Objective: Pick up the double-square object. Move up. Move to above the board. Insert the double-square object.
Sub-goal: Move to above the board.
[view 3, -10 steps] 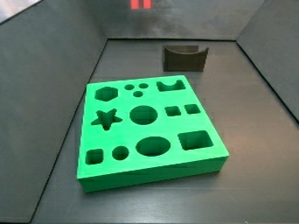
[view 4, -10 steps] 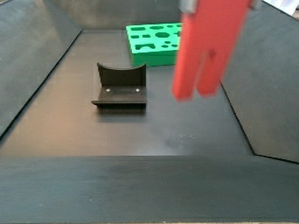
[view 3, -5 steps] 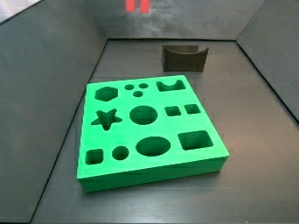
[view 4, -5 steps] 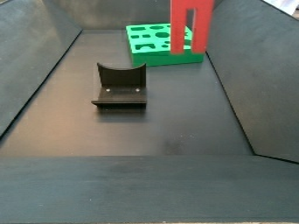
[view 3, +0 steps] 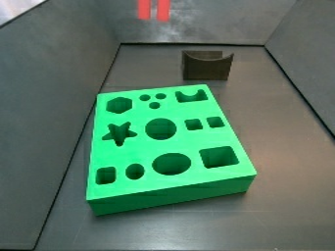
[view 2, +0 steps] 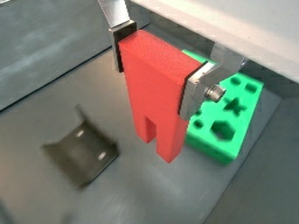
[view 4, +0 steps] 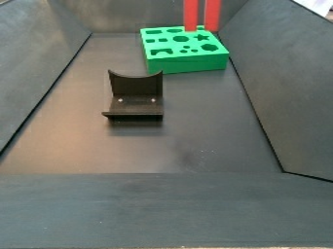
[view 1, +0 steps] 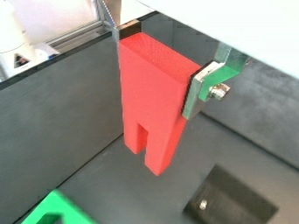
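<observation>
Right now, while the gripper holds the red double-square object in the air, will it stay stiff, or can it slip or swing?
The double-square object looks rigid: straight edges, legs parallel. The gripper clamps only its upper part, so the long lower end might pivot if bumped. Its smooth faces may slide a little between the pads.

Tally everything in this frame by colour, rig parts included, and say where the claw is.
Red-orange: 1, the double-square object, legs down, clamped in the claw held high off the floor.
Green: 1, the board.
Dark: 1, the fixture on the floor.
Silver: 1, the claw.
Total: 4
</observation>
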Tool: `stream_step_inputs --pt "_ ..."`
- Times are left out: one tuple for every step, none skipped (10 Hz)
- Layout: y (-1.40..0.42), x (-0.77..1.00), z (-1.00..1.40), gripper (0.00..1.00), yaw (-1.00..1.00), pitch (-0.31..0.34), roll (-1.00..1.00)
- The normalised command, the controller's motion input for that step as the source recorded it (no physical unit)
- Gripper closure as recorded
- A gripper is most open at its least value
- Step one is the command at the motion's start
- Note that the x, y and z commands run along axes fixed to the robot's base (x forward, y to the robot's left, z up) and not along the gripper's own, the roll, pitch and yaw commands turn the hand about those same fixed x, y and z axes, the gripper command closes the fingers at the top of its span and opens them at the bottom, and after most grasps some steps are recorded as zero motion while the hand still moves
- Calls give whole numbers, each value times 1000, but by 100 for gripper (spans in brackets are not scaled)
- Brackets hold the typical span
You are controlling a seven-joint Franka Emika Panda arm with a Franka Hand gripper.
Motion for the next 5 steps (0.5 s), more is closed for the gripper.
stream_step_inputs --pt "-1000 28 164 100 6 23 -13" --pt "-1000 28 172 100 1 30 -9" --pt "-1000 29 174 100 6 36 -16" --pt "-1000 34 177 100 6 42 -5" --pt "-1000 41 182 100 5 60 -11"
